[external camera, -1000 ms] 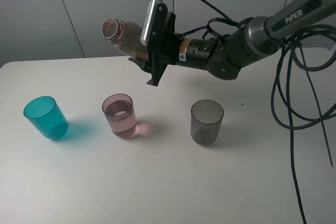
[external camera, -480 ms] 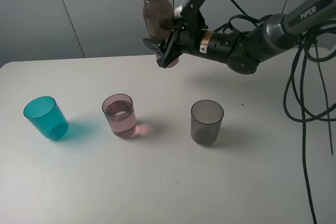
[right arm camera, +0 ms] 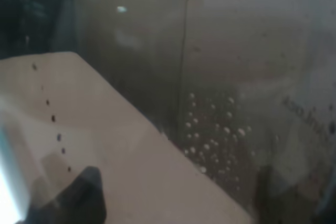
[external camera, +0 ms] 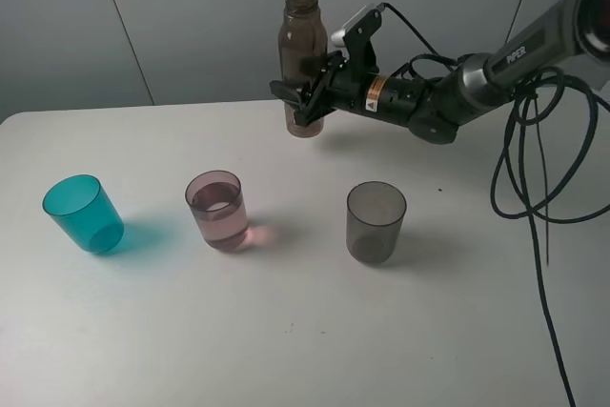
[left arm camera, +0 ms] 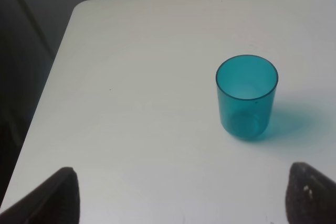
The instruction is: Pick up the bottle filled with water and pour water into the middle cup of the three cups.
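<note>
The right claw (external camera: pixel 305 102) is closed around the lower half of the bottle (external camera: pixel 301 40) and holds it upright, mouth up, close to the far edge of the desk (external camera: pixel 286 340), about at the middle of that edge. Whether the bottom of the bottle touches the desk, one cannot tell. Small drops sit on its smoky wall. Nearer to the front edge the cups stand in one row, well apart: the pink cup (external camera: pixel 218 211) in the middle with some water inside, the grey cup (external camera: pixel 376 222) toward the right edge, the teal cup (external camera: pixel 84 213) toward the left edge. The left claw (left arm camera: pixel 186 203) is wide open and empty, near the teal cup.
</note>
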### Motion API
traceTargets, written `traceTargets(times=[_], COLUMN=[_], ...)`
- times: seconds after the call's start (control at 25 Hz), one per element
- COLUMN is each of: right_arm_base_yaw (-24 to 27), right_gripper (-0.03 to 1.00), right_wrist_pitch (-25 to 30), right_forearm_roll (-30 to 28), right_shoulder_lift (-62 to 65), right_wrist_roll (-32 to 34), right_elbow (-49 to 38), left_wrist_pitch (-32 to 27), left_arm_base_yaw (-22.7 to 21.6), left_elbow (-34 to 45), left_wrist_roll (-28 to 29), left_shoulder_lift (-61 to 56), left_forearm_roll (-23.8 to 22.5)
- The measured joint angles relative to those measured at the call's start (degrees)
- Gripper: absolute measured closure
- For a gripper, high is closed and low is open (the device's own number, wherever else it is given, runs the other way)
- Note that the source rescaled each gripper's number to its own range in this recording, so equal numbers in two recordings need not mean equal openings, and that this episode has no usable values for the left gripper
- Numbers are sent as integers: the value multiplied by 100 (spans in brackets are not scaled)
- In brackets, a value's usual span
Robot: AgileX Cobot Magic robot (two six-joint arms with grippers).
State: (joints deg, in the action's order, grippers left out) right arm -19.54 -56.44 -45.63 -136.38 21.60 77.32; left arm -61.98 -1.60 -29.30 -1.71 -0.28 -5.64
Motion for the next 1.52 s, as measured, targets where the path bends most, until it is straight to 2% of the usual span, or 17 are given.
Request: traceTargets(times=[0.36, 1.08, 1.12, 1.2, 1.24, 1.28, 1.36, 1.52], right_arm_base_yaw=[0, 0, 0, 0, 0, 0, 0, 0], right_gripper=[97, 95, 84, 35, 15, 6, -1, -3], right_wrist_pitch=[-3, -86, -86, -97, -108, -108, -108, -108], right_forearm_roll=[-194, -282, -282, -282, -271, -245, -163, -150], right_shoulder_lift=[-528, -541, -541, -541, -541, -541, -541, -541], right_wrist_roll=[30, -218, -218, -218, -185, -154, -130, -107], right_elbow=[138, 173, 173, 173, 173, 173, 173, 173], left_wrist_pitch=[0, 0, 0, 0, 0, 0, 0, 0], left_arm_base_yaw=[0, 0, 0, 0, 0, 0, 0, 0], left_elbow=[0, 0, 0, 0, 0, 0, 0, 0], left_wrist_roll=[0, 0, 0, 0, 0, 0, 0, 0], left_shoulder_lift=[0, 0, 0, 0, 0, 0, 0, 0], left_forearm_roll=[0, 0, 0, 0, 0, 0, 0, 0])
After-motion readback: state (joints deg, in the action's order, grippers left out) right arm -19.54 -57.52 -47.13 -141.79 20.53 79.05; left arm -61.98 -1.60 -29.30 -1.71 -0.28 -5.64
